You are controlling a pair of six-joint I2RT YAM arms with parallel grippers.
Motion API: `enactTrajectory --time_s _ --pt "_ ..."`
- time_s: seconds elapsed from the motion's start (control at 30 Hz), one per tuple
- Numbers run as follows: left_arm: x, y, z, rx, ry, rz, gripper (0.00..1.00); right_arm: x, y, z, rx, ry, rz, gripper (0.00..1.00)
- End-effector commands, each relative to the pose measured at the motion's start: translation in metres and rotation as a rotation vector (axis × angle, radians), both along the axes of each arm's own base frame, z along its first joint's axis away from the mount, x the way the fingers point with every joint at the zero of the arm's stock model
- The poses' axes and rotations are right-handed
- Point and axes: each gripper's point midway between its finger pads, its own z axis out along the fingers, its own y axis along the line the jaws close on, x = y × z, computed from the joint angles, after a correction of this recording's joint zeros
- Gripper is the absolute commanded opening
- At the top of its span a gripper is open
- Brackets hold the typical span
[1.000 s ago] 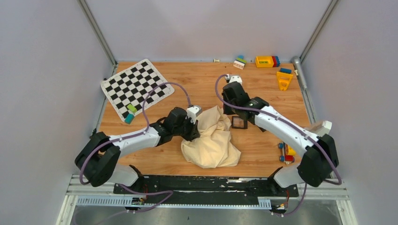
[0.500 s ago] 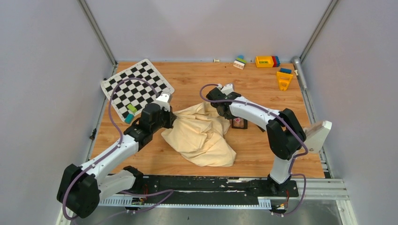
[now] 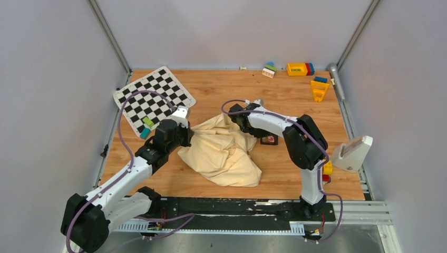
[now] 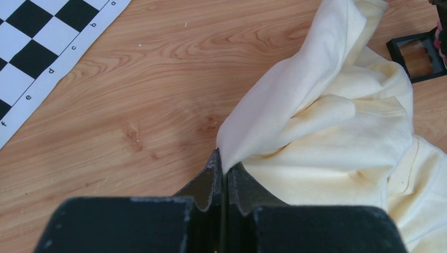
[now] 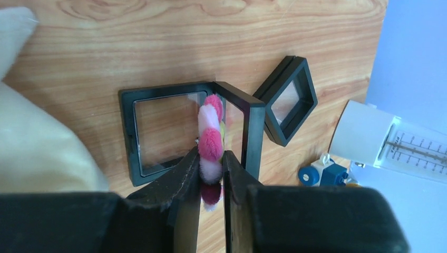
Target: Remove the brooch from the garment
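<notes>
The brooch (image 5: 211,142), a pink, magenta and white fluffy flower, is pinched between my right gripper's (image 5: 212,155) fingers, just above an open black square frame (image 5: 126,137). It is apart from the cream garment (image 5: 37,153). In the top view the right gripper (image 3: 263,136) is at the garment's (image 3: 224,153) right edge, and the brooch (image 3: 270,140) shows as a pink spot. My left gripper (image 4: 224,163) is shut on a stretched fold of the garment (image 4: 327,137). In the top view the left gripper (image 3: 184,136) is at the cloth's left edge.
A second black frame (image 5: 270,78) lies beside the first. A checkered mat (image 3: 153,97) with small blocks (image 3: 146,128) is at the back left. Toy blocks (image 3: 299,69) lie along the back right. A white device (image 3: 352,153) and a toy car (image 3: 327,171) are at the right edge.
My left gripper has moved left and drawn the garment out that way. My right arm has folded in, its gripper staying by the black frame.
</notes>
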Motion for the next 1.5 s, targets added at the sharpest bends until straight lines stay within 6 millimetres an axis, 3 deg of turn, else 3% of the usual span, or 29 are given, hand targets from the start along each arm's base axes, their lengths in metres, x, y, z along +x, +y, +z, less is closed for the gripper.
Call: enactTrajectory --time_s 0.0,0.23,0.4,0.63,0.7,0.83,0.87,0.93,1.1,1.23,1.37,1.47 --pt "0.001 -0.001 0.008 -0.002 -0.039 -0.018 0.07 -0.003 -0.008 0.001 -0.077 0.001 -0.04 0.02" --pt "-0.003 -0.002 0.005 0.009 -0.033 -0.041 0.19 -0.001 -0.002 -0.008 -0.06 0.015 -0.049 0.34" --pt "-0.003 -0.003 0.011 0.005 -0.038 -0.049 0.2 0.005 0.017 0.0 0.049 0.002 -0.012 0.42" --pt "-0.007 0.0 0.018 0.009 -0.046 -0.05 0.23 0.011 0.067 0.037 0.364 -0.027 0.163 0.53" --pt "-0.007 0.0 0.02 0.004 -0.053 -0.05 0.29 0.011 0.078 0.052 0.447 -0.062 0.221 0.6" --pt "-0.009 -0.004 0.026 -0.023 -0.071 -0.064 0.63 0.01 0.088 0.093 0.593 -0.191 0.325 0.76" --pt "-0.009 -0.002 0.029 -0.034 -0.081 -0.051 0.78 0.01 0.085 0.103 0.609 -0.233 0.337 0.8" --pt "-0.009 0.003 0.034 -0.048 -0.105 -0.022 0.96 0.01 0.073 0.122 0.633 -0.324 0.354 0.88" --pt "-0.01 0.018 0.06 -0.058 -0.191 0.047 1.0 0.021 0.024 0.153 0.772 -0.53 0.259 0.9" --pt "-0.001 0.043 0.074 -0.02 -0.257 0.156 1.0 0.03 -0.035 0.174 0.817 -0.759 0.125 0.89" --pt "0.014 0.082 0.082 0.001 -0.312 0.321 1.0 0.032 -0.083 0.169 0.803 -0.895 0.062 0.89" --pt "0.025 0.118 0.074 0.0 -0.361 0.447 1.0 0.04 -0.107 0.163 0.769 -0.973 0.08 0.9"
